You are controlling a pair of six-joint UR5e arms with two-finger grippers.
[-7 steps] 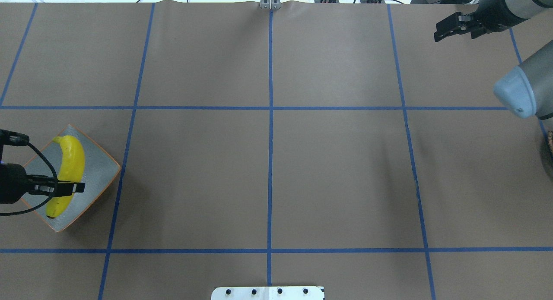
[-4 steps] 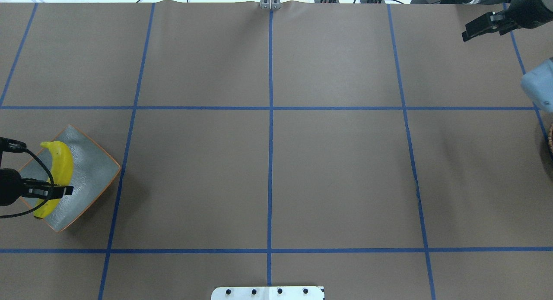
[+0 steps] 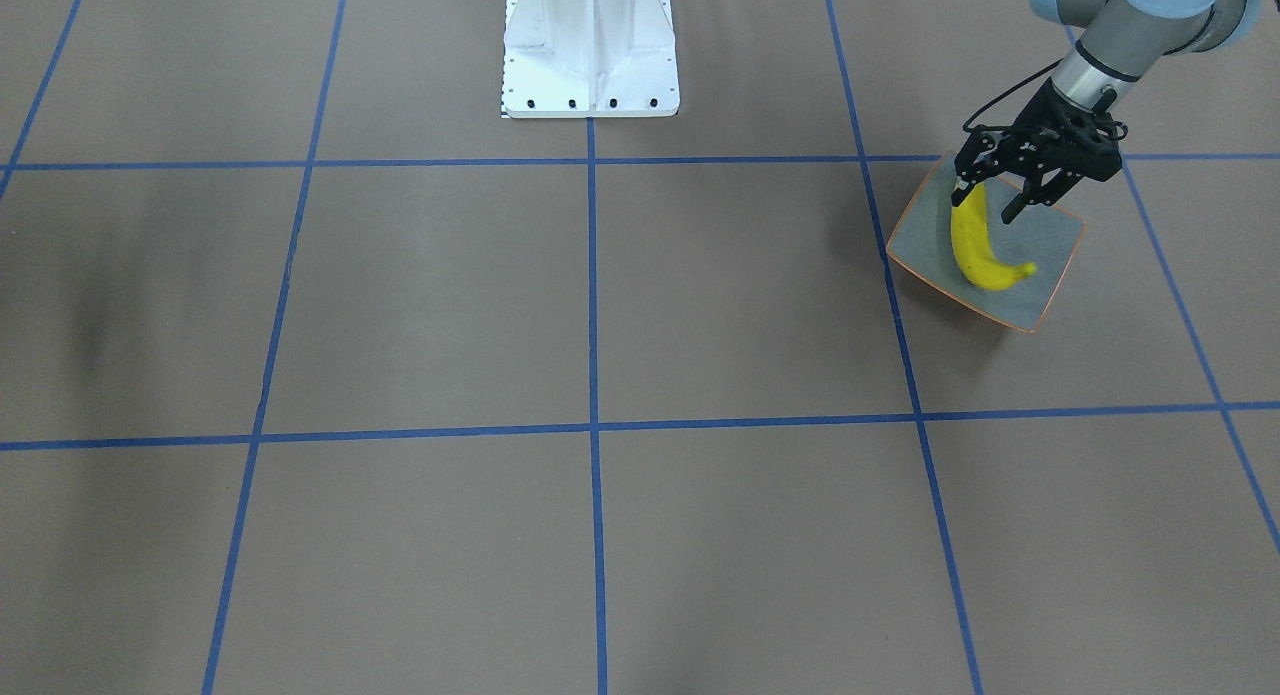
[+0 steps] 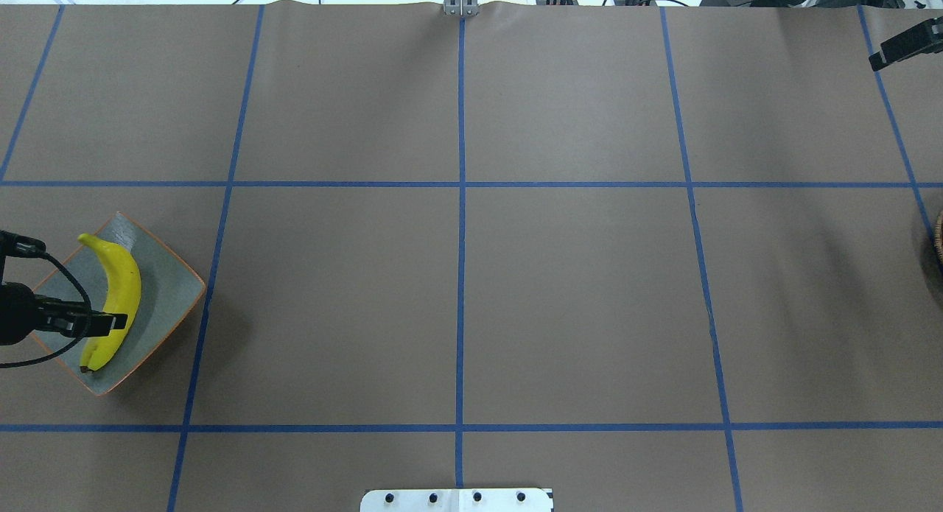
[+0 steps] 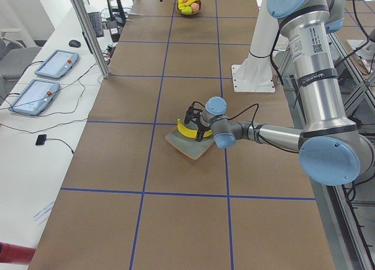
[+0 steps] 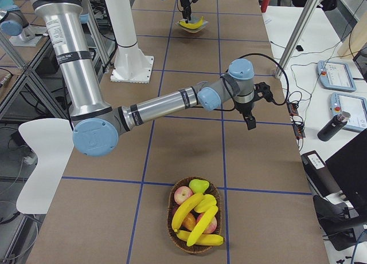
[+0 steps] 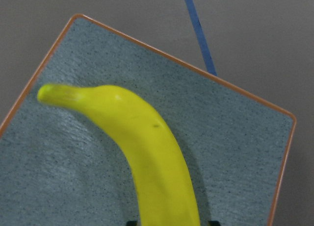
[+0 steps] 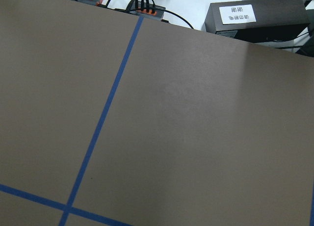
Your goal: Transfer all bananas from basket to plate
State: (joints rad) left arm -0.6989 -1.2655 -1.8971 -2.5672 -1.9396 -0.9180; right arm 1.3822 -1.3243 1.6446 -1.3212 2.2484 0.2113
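One yellow banana (image 3: 970, 245) (image 4: 121, 287) lies on the grey-green plate (image 3: 1050, 240) (image 4: 166, 283) at the table's left side. My left gripper (image 3: 985, 203) (image 4: 118, 322) is open and points down, its fingers straddling the banana's part away from the stem. In the left wrist view the banana (image 7: 157, 157) runs down between the fingertips over the plate (image 7: 221, 138). The basket (image 6: 215, 195) at the right end holds three more bananas (image 6: 192, 209). My right gripper (image 4: 878, 58) (image 6: 250, 123) hovers open and empty at the far right.
The basket also holds apples (image 6: 182, 194) and a green pear (image 6: 198, 185); only its rim (image 4: 939, 239) shows overhead. The robot's white base (image 3: 590, 50) stands mid-table. Tablets (image 5: 55, 62) and cables lie on a side desk beyond the far edge.
The banana swung left with my left gripper, the plate stayed still, then the banana settled back on the plate. My right gripper drew away toward the right edge.
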